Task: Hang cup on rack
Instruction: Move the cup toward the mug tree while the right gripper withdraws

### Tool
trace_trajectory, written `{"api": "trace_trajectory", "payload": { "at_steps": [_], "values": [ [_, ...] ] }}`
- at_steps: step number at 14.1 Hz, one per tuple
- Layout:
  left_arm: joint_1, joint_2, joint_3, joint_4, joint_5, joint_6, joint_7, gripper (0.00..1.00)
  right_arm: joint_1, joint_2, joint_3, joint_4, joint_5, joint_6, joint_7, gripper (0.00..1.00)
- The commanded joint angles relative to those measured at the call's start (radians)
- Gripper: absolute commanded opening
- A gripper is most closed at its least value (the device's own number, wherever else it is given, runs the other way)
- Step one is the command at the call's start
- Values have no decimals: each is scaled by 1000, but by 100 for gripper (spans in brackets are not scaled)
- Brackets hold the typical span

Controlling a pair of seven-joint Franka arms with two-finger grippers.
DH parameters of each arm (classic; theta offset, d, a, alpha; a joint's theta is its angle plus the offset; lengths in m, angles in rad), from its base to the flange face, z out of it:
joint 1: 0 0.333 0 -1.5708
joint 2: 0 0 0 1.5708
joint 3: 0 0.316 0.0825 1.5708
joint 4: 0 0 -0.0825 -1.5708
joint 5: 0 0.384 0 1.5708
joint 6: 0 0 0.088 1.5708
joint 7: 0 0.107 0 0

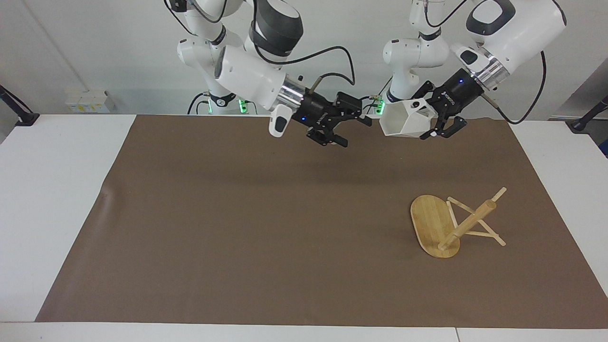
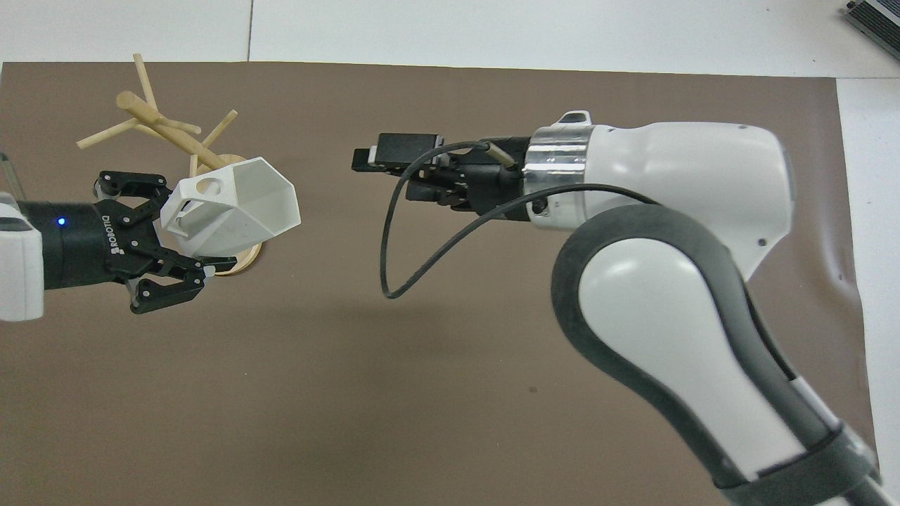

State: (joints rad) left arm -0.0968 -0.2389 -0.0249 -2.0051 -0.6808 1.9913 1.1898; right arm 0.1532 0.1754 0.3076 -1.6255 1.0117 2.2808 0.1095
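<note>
Cup: small matte white faceted cup (image 1: 403, 122) with a hexagonal rim and a blocky handle pierced by a round hole; carried in the air, lying on its side, mouth turned toward the right arm's end of the tabletop, handle hole facing up.
Left tool: left tool (image 1: 439, 124), clenched on the handle end of the cup; it hangs over the brown mat near the robots' edge, at the left arm's end. In the overhead view the left tool (image 2: 184, 242) and the cup (image 2: 235, 209) cover the edge of the rack's base.
Right tool: right tool (image 1: 354, 130), released, its fingers spread and holding nothing; it hangs over the mat beside the cup's open mouth, clearly apart from it. In the overhead view the right tool (image 2: 380, 165) points toward the cup with bare mat between them.
Rack: light bamboo mug tree (image 1: 458, 223) with a flat oval base, a thick round post and thin slanted pegs; it stands upright, base flat on the mat, post pointing up. It rests on the mat farther from the robots than the cup, at the left arm's end (image 2: 158, 126).
Mat: brown sheet (image 1: 266, 228) covering most of the white tabletop (image 1: 57, 199).
</note>
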Motion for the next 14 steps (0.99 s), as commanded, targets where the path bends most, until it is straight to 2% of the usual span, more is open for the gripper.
{"api": "trace_trajectory", "payload": {
  "at_steps": [1, 4, 6, 8, 12, 14],
  "values": [
    [-12, -34, -19, -61, 76, 98, -167, 0, -121, -73, 7, -13, -178, -81, 32, 100],
    [-12, -36, -52, -89, 165, 181, -393, 0, -188, -85, 7, -13, -538, -132, 29, 100],
    [-12, -36, -78, -92, 240, 192, -612, 0, -225, -88, 7, -13, -771, -216, 19, 100],
    [-12, -27, -87, -99, 268, 195, -757, 0, -268, -97, 7, -13, -953, -299, 13, 100],
    [-11, 58, -87, -109, 268, 302, -792, 0, -391, -102, 7, -13, -1073, -377, -120, 100],
    [-11, 95, -87, -109, 268, 337, -835, 0, -412, -102, 5, -13, -1114, -397, -163, 100]
  ]
}}
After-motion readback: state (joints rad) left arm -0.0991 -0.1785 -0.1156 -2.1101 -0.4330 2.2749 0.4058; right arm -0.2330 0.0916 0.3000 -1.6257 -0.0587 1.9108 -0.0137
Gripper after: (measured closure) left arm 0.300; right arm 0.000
